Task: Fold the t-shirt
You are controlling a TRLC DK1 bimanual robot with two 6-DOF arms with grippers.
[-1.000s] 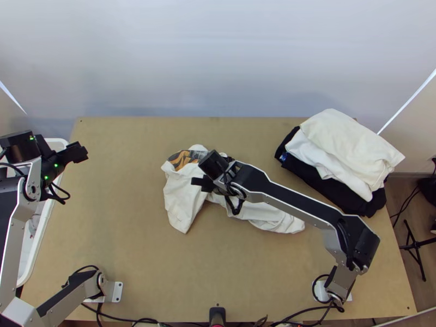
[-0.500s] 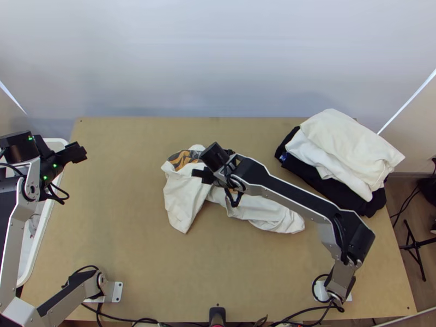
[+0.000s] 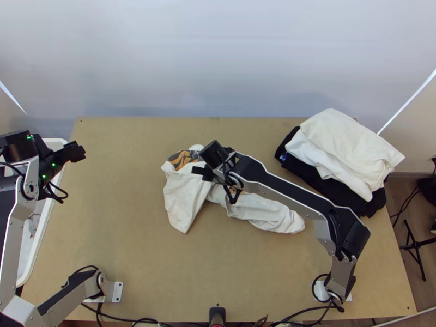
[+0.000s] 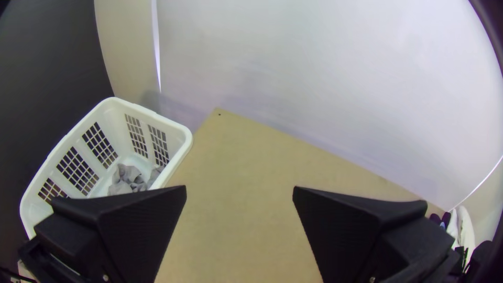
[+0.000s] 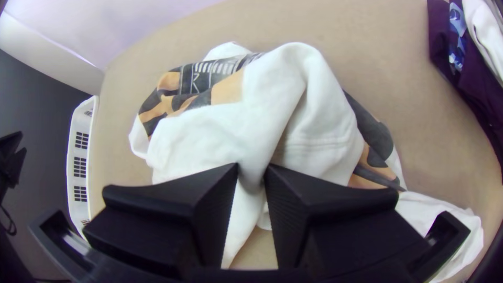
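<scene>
My left gripper (image 3: pixel 77 152) is above the table's far left part, beside the basket; in the left wrist view the left gripper (image 4: pixel 240 189) is open with nothing between its fingers. Near the middle of the table lies the white t-shirt (image 3: pixel 182 199), bunched, with its orange and black print partly showing. Over it is my right gripper (image 3: pixel 203 174), whose arm hides some of the cloth. In the right wrist view the right gripper (image 5: pixel 252 170) is shut on a raised fold of the t-shirt (image 5: pixel 201 136), though which part of the garment this is I cannot tell.
A pile of white and black cloth (image 3: pixel 349 150) lies at the table's far right. The white basket (image 4: pixel 183 149) stands along the left edge with grey cloth (image 4: pixel 128 178) inside. Bare tabletop (image 3: pixel 125 218) lies left of the t-shirt.
My right gripper has moved slightly away from the table's near edge, while the t-shirt's outline has hardly changed. The left gripper has shifted very slightly to the left.
</scene>
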